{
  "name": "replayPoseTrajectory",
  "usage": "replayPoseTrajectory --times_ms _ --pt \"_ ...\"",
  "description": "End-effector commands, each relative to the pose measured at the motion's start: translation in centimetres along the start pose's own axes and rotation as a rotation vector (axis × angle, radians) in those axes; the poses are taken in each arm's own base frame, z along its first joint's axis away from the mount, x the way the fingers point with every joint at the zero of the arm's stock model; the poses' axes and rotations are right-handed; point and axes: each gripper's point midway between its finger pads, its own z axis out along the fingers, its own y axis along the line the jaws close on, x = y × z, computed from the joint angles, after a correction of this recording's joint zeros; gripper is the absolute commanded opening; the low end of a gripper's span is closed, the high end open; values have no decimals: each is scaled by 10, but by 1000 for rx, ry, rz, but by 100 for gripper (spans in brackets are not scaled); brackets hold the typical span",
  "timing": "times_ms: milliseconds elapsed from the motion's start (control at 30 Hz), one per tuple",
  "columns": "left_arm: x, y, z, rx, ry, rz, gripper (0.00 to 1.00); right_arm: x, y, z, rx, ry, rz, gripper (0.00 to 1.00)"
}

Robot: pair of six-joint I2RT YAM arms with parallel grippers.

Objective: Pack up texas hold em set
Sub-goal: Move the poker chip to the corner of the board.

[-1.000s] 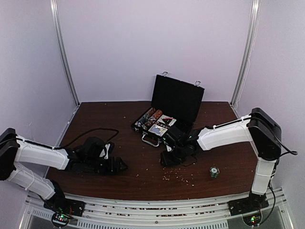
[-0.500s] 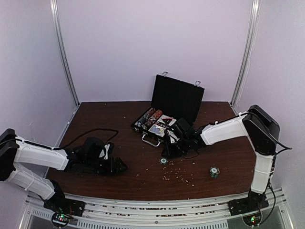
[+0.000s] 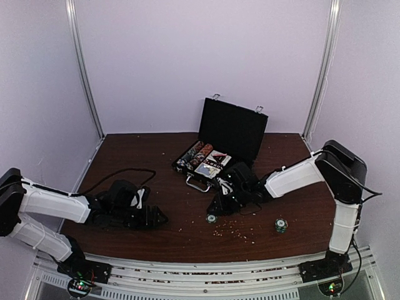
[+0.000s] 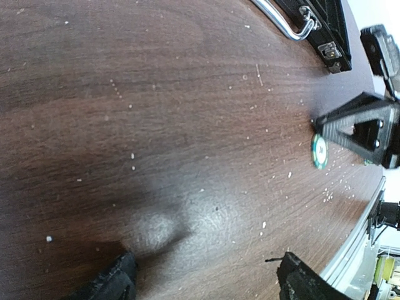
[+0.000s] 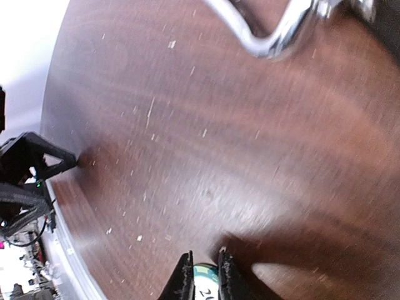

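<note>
The black case (image 3: pixel 232 129) of the texas hold em set stands open at the back of the table. Rows of striped chips (image 3: pixel 193 154) and card decks (image 3: pixel 214 164) lie in its tray, and its silver handle (image 5: pixel 269 32) faces forward. My right gripper (image 3: pixel 214 212) is down at the table in front of the case. Its fingers are nearly shut beside a green chip (image 5: pixel 204 279), which also shows in the left wrist view (image 4: pixel 319 151). A second green chip stack (image 3: pixel 281 225) sits to the right. My left gripper (image 4: pixel 209 284) rests open over bare wood.
A black cable (image 3: pixel 119 174) loops on the brown table behind the left arm. Pale crumbs (image 3: pixel 237 232) are scattered in front of the case. The metal rail (image 3: pixel 206 275) runs along the near edge.
The right gripper's jaws have narrowed beside the green chip, which shifted slightly toward the near edge. The left arm has not moved.
</note>
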Motion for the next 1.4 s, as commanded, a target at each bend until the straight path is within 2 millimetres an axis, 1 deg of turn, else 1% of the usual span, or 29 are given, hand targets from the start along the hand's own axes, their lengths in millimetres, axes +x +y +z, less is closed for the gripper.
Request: replayPoseTrajectory --times_ms 0,200,400,500,633,733,800,900,1000,1067,1133,1200,1233,1367 --pt "1 0 5 12 10 -5 80 60 -23 1 73 149 112 16" --pt "-1 -3 8 20 12 -2 80 90 -2 -2 36 200 128 16" --pt "0 -7 10 42 20 5 80 113 21 0 -21 243 140 15" --pt "1 -15 11 63 26 24 80 127 30 0 -28 278 139 15" --pt "2 -29 14 90 34 62 80 140 32 -8 -15 300 150 15" --pt "5 -44 19 131 44 88 80 136 35 -15 -13 277 148 15" --pt "6 -64 25 178 51 117 79 127 43 -18 -19 251 131 19" --pt "15 -94 38 228 85 181 77 110 57 -24 -39 196 105 26" --pt "26 -128 53 276 121 258 76 100 62 -35 -37 143 106 33" --pt "31 -142 67 288 138 291 73 97 61 -44 -26 107 120 35" --pt "32 -154 76 313 142 317 71 97 55 -53 -9 80 142 36" --pt "33 -162 87 327 148 340 68 103 45 -60 13 70 170 38" --pt "31 -169 92 339 147 354 66 107 41 -62 16 70 182 38" --pt "38 -178 108 359 175 390 57 115 32 -69 16 61 224 38"
